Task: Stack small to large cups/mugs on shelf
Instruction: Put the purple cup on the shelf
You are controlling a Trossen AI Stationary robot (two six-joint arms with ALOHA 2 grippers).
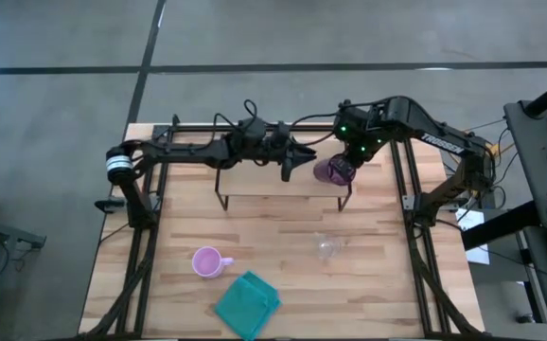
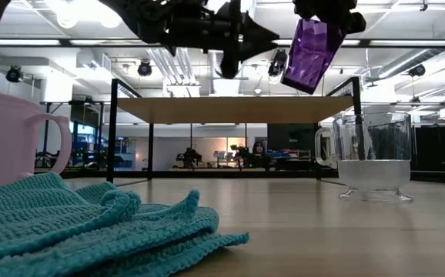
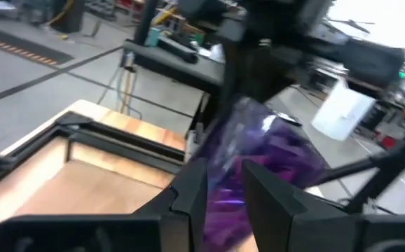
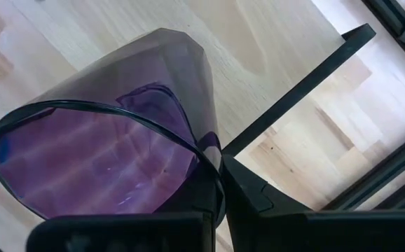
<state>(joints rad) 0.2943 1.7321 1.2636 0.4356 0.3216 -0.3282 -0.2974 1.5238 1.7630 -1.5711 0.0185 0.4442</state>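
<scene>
The right tool (image 1: 343, 169) grips the purple tumbler (image 1: 331, 171), tilted above the shelf (image 1: 255, 180). Straighten it, then lower slowly. Left tool (image 1: 292, 163): fingers apart, holding nothing.

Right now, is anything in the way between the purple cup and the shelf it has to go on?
Yes, possibly the left pincer. It hangs over the shelf just beside the purple tumbler, which the right pincer holds tilted above the shelf's right end. The shelf top itself looks bare in the low view.

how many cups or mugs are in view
3: purple tumbler held by the right gripper above the shelf; pink mug and clear glass cup on the table.
</scene>
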